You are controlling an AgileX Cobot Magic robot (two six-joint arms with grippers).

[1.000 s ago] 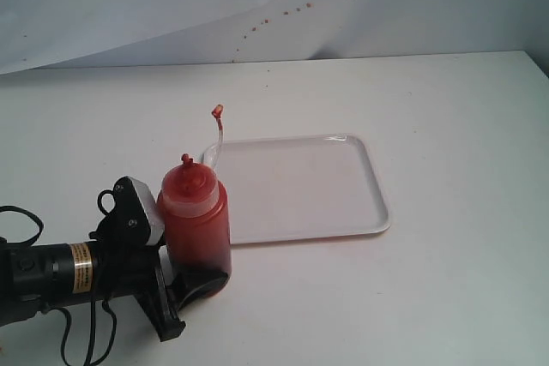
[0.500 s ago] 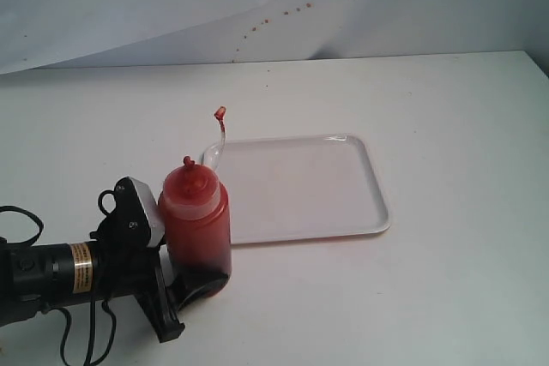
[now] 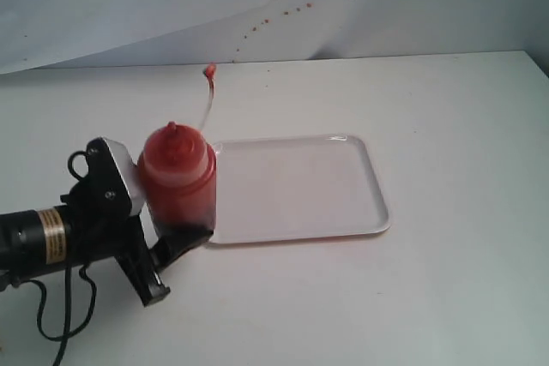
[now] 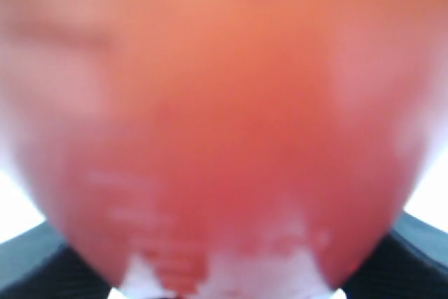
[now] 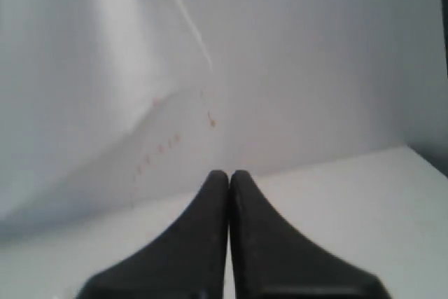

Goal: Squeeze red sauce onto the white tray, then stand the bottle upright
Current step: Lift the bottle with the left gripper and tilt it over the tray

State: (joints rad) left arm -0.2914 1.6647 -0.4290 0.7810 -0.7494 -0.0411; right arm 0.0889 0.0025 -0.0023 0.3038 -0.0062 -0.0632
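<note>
The left arm (image 3: 43, 242) is reaching in low over the front-left corner of the tabletop (image 3: 446, 289), with the left gripper (image 3: 176, 242) clamping the bottle (image 3: 176, 173) near its base. The right gripper (image 5: 229, 176) is holding its jaws pressed fully together.

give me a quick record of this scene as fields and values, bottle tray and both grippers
bottle: near upright, nozzle up, at the tray's left edge
tip cap: off the nozzle, sticking up on its tether
tray: flat on the table, bare
left gripper: shut on the bottle's lower half
right gripper: shut, empty, not seen in the exterior view
backdrop: small reddish specks
stage: nothing squeezed onto the tray yet
</note>
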